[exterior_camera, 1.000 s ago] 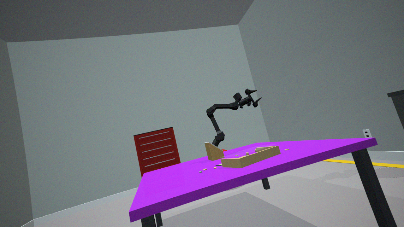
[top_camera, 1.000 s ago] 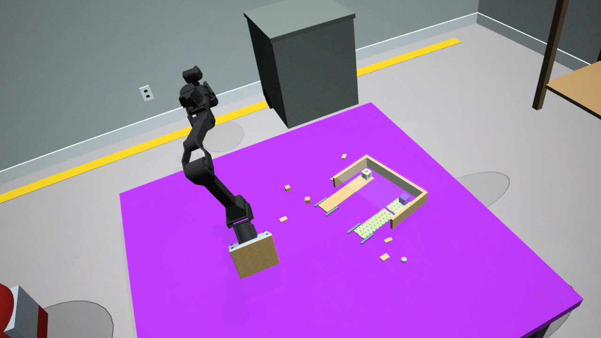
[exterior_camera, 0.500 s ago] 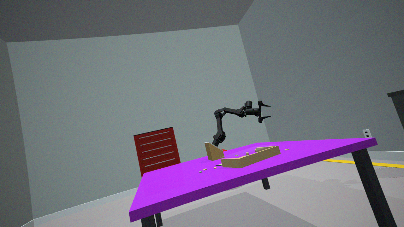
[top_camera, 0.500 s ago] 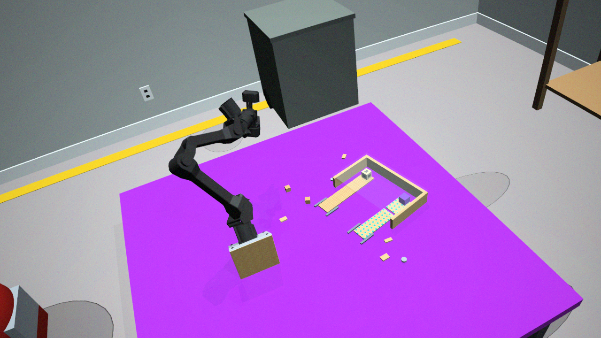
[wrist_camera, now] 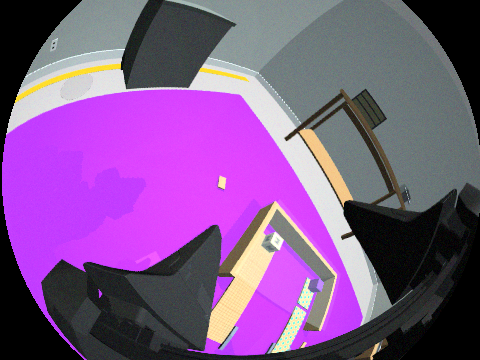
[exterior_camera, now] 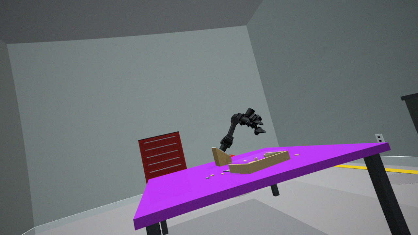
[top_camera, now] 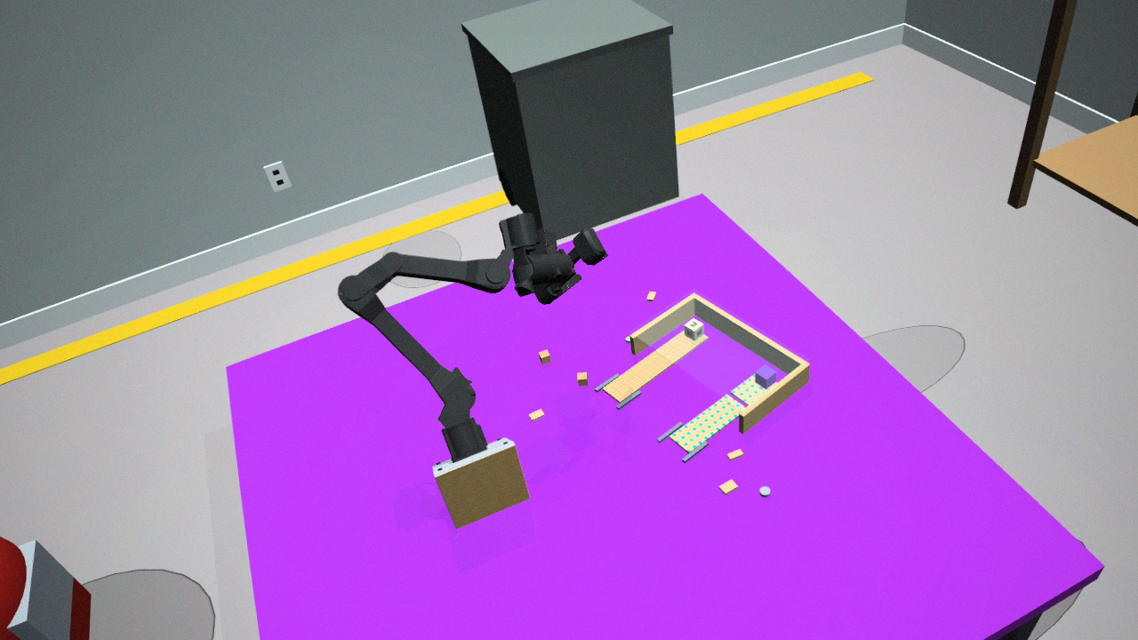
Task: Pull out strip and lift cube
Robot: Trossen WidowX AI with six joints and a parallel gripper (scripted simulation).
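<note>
The labelled cube [top_camera: 693, 328] [wrist_camera: 272, 242], whitish with a dark mark, stands on the far end of the plain tan strip [top_camera: 652, 367] [wrist_camera: 245, 285]. No gap shows in that strip. A dotted strip [top_camera: 704, 423] [wrist_camera: 291, 327] lies apart from it; a gap separates its near piece from its far piece [top_camera: 746, 388] [wrist_camera: 305, 293]. A purple cube [top_camera: 765, 376] [wrist_camera: 316, 285] is at the far piece. My gripper [top_camera: 592, 268] [exterior_camera: 264, 127] [wrist_camera: 285, 221] is open and empty, high above the table, away from both strips.
A three-sided tan wall [top_camera: 796, 380] [exterior_camera: 241, 168] stands around the strips' far ends. Grey rails [top_camera: 629, 399] [wrist_camera: 229, 337] flank the near ends. Small blocks [top_camera: 544, 356] [top_camera: 582, 379], several tiles [top_camera: 536, 414] [top_camera: 728, 487] and a grey disc [top_camera: 765, 491] lie outside the wall.
</note>
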